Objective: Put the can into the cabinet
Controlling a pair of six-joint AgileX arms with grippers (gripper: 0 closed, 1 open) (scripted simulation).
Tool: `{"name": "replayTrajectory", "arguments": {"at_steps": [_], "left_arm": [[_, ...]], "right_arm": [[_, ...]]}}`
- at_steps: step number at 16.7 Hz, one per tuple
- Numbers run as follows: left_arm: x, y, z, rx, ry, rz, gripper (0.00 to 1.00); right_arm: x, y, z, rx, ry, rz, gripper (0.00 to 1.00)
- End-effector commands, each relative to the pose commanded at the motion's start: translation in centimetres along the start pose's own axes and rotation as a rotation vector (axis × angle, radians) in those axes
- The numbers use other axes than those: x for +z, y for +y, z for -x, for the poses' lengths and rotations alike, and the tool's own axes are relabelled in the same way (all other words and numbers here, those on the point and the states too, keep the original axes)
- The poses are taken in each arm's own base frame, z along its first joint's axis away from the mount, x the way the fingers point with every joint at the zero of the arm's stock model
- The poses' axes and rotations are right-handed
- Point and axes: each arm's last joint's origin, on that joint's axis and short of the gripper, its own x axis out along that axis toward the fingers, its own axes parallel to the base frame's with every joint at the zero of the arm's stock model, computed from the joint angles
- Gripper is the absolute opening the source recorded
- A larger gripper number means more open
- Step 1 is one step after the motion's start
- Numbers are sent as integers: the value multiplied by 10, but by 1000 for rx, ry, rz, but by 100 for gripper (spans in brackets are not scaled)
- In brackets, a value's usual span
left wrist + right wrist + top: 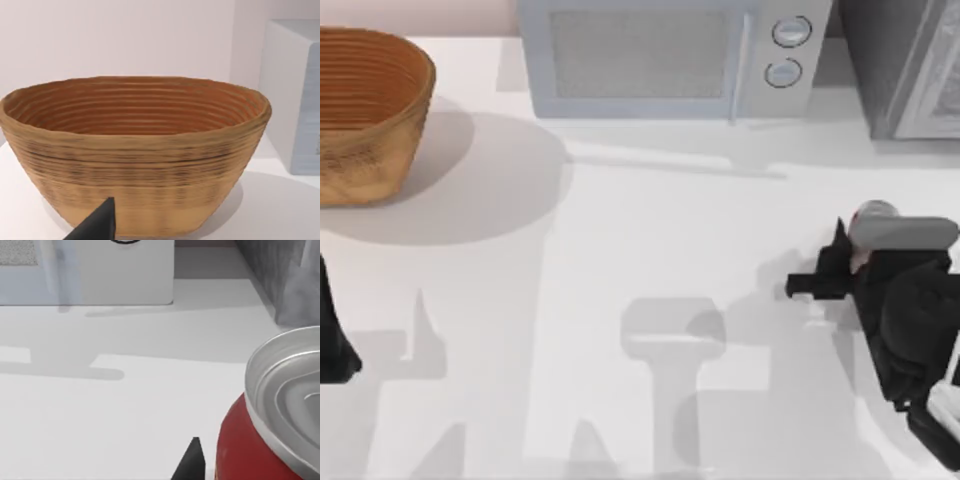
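While upright, can (270,440) top faces up | right pincer (840,262) beside it

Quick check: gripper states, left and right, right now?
Left gripper: parked at the table's left edge, state cannot be told.
Right gripper: at the can, grip cannot be told.

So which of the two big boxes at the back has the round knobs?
The pale microwave in the middle: two round knobs beside its door. The grey speckled cabinet, at the right, has none visible.
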Motion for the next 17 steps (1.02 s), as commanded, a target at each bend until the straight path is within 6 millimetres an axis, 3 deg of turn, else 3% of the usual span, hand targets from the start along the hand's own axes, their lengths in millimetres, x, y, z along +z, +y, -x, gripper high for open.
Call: {"name": "replayTrajectory", "arguments": {"at_steps": [11,17], "left_arm": [[0,0,0,0,0,0,100],[0,0,0,0,0,0,100]], "right_arm": [[3,0,0,-1,-3,-3,0],[51,5,-3,-4,-7,-10,0]]}}
